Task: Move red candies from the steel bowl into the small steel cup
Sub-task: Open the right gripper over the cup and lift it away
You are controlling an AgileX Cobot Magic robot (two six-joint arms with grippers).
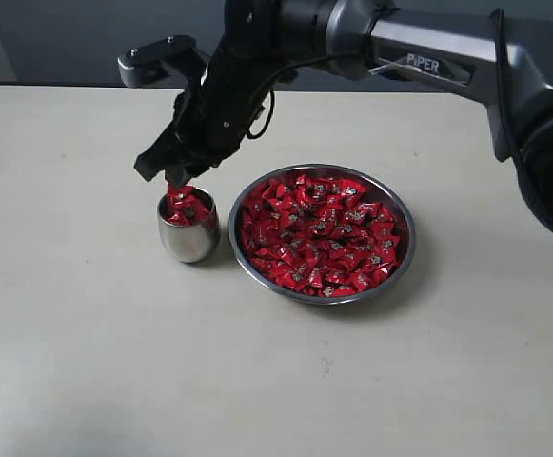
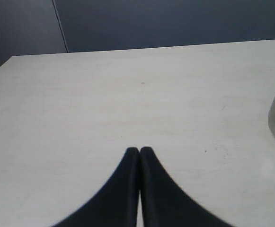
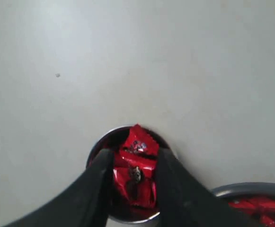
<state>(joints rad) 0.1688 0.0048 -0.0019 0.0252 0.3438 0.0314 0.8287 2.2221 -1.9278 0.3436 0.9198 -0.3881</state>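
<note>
Pale tabletop (image 1: pixel 86 362), dark grey-blue wall (image 2: pixel 175 23) behind. Right gripper (image 3: pixel 133 161) hangs directly over the small steel cup (image 1: pixel 188 233). The cup stands just left of the steel bowl (image 1: pixel 405 249), close to it but apparently not touching. The bowl holds the bulk of the red candies (image 1: pixel 324 233), a full layer that hides its floor. More of them are heaped in the cup above its rim.

Right fingers (image 3: pixel 99 182) stand about one candy apart; a red wrapper fills the gap and meets both pads. Clamped or just let go: cannot tell, since the piece may equally rest on the heap below. Left gripper (image 2: pixel 139 152): fingers pressed together with nothing between, high over bare table. The cup sits at the edge of its wrist view.

Handling, judged:
- Candies are light and small, with slick, crinkly foil wrappers. The body is firm and the twisted ends flimsy.
- Pinch across the body, not a twisted end, or the piece may swing or slip.
- The loose pile will shift under a probing finger.
- The cup is narrow, rounded and polished, so a sideways knock could tip it.
- With the heap this high, further pieces may roll off onto the table.
</note>
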